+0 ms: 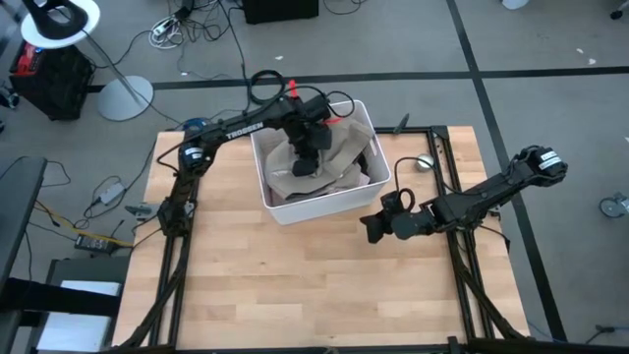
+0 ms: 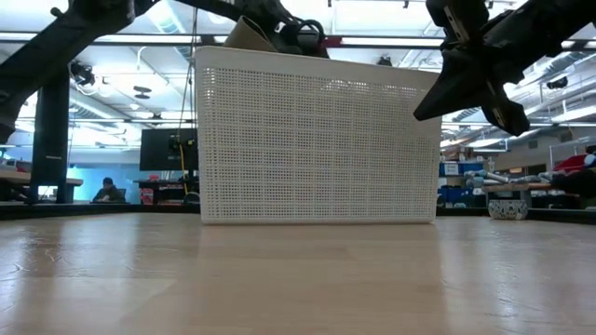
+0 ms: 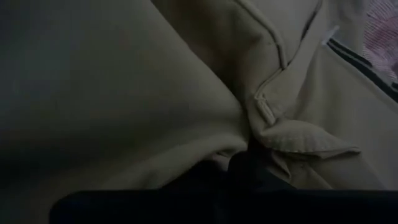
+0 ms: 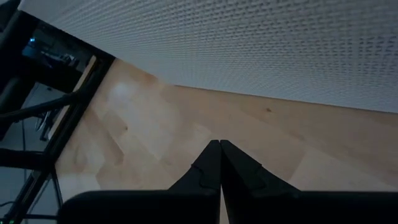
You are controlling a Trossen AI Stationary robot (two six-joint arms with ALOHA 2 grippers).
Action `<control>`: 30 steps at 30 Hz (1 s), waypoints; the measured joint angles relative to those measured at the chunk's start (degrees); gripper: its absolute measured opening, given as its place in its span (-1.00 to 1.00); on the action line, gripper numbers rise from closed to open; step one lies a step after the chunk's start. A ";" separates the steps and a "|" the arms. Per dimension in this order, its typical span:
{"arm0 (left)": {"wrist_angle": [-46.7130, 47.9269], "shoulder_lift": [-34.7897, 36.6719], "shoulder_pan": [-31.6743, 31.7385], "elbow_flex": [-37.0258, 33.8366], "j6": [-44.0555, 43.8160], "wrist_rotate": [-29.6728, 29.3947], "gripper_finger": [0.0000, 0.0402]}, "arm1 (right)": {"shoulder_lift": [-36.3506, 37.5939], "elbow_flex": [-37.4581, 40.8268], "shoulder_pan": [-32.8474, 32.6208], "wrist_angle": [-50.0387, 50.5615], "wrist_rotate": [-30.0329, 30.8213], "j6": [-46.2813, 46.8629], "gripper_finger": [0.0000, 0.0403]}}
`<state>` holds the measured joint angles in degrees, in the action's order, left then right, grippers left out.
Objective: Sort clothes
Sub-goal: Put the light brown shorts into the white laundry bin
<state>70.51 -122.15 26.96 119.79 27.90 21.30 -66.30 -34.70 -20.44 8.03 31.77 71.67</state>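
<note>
The large beige garment (image 1: 339, 162) lies heaped in the white bin (image 1: 324, 206), filling most of it, with folds rising toward the rim. In the left wrist view the same beige cloth (image 3: 155, 81) fills nearly the whole picture, creased, with a stitched seam and a small tab showing. At one edge a bit of pink fabric (image 3: 382, 31) peeks out beside a dark strip. A dark piece of clothing (image 1: 371, 157) sits along the bin's right inner wall.

The left gripper (image 1: 307, 162) is plunged into the bin from above, wrist bent downward, its tips buried in the beige folds. The cloth seems bunched at the dark tips, but I cannot tell whether the fingers are pinching it or merely resting in it. The left arm (image 1: 236, 133) reaches in from the table's left side, crossing over the bin's back left corner.

The right gripper (image 1: 377, 226) hovers just off the bin's front right corner, above the wooden table (image 1: 295, 285). Its fingers (image 4: 208, 168) are pressed together, holding nothing, pointing toward the perforated bin wall (image 4: 249, 43). The right arm (image 1: 482, 197) stretches low and nearly straight from the table's right edge.

From table height the bin (image 2: 317, 140) stands upright and the beige fabric (image 2: 244, 35) pokes above its rim.
</note>
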 joint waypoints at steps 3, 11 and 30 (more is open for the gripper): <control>-0.06 -0.12 0.00 0.73 -3.14 -1.28 -0.82 | 0.00 0.00 0.35 -0.31 0.00 0.10 -0.98; 5.25 -0.31 0.10 7.60 -5.64 -10.23 -0.51 | 0.00 0.00 1.30 -1.79 0.00 0.12 -0.99; 12.64 7.51 -0.94 14.15 -13.24 -11.19 -0.47 | 0.48 0.00 1.62 -3.60 -2.08 -5.07 -0.99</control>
<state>83.15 -114.64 26.02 133.94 14.66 10.11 -65.83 -34.70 -18.81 4.43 29.69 66.60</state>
